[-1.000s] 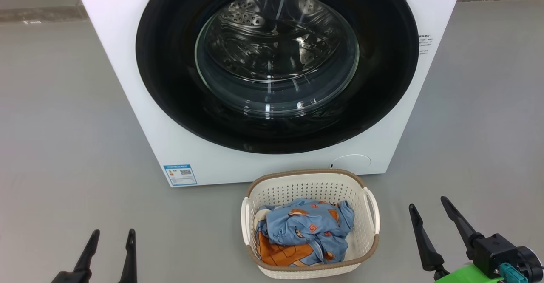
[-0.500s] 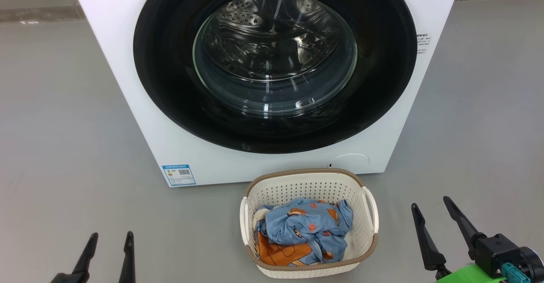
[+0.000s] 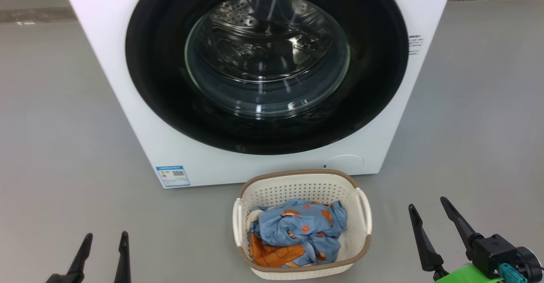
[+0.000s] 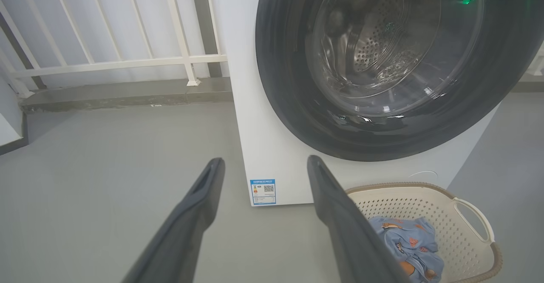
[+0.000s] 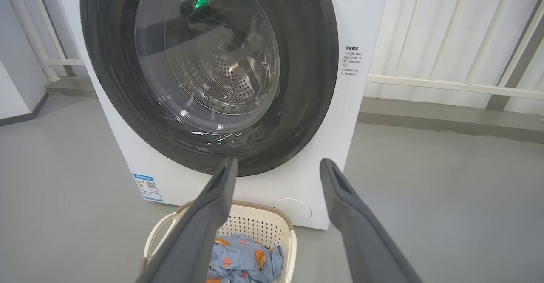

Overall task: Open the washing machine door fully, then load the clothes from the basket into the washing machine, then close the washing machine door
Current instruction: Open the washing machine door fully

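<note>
Head view, L to R. L gripper (image 3: 106, 240) sits at 7 o'clock on the bottom edge, fingers apart and empty, over grey floor (image 3: 59, 138). Blue label (image 3: 172, 176) is on the washing machine (image 3: 187, 164) front, lower L corner, approx 7 o'clock of the washing machine door (image 3: 161, 87). Door fills 12 o'clock, shut flat against the white front, w/ the steel drum (image 3: 259, 24) visible thru the glass. Basket (image 3: 297, 175) stands on the floor at 6 o'clock, just in front of the machine. Clothes (image 3: 297, 225) lie inside it: blue print piece on top, orange piece (image 3: 272, 255) at its 7 o'clock. R gripper (image 3: 427, 204) is at 4 o'clock, fingers spread and empty, apart from the basket. L wrist view: white railing (image 4: 127, 64) at 10 o'clock, basket at 4 o'clock. R wrist view: basket at 6 o'clock, door at 11 o'clock.
</note>
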Robot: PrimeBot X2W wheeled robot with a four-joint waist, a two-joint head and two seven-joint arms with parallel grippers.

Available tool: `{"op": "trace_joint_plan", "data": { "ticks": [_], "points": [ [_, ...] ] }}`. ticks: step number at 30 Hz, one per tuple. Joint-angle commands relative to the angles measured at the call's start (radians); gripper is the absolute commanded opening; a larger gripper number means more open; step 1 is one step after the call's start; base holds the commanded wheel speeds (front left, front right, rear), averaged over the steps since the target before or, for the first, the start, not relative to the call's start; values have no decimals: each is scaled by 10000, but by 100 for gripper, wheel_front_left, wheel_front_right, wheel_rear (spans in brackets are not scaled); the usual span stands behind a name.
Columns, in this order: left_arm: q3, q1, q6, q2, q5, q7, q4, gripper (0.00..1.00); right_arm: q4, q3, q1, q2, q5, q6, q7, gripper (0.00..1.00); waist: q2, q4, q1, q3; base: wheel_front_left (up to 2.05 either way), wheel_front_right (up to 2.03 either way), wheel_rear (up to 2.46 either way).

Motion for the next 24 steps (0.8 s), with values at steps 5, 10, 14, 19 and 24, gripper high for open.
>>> {"op": "trace_joint_plan", "data": {
  "ticks": [5, 10, 14, 19, 24],
  "points": [
    [302, -157, -14, 129, -51, -68, -308, 100, -278, 232, -46, -88, -95, 16, -122, 100, -1, -24, 0, 32, 109, 109, -218],
    [308, -183, -14, 128, -49, -68, -312, 100, -288, 222, -51, -69, -103, 16, -122, 100, -1, -30, 0, 83, 123, 123, -246],
    [329, -230, -14, 128, -101, -68, -420, 100, -296, 219, -53, -64, -108, 16, -122, 100, -1, -9, 0, 122, 110, 110, -219],
    [385, -213, 60, 128, -146, -69, -528, 100, -292, 237, -73, -74, -93, 16, -122, 100, -1, 23, 0, 152, 74, 74, -148],
    [353, -223, 50, 128, -218, -69, -465, 100, -282, 248, -103, -78, -94, 16, -122, 100, -1, 52, 0, 160, 34, 34, -69]
  ]
}}
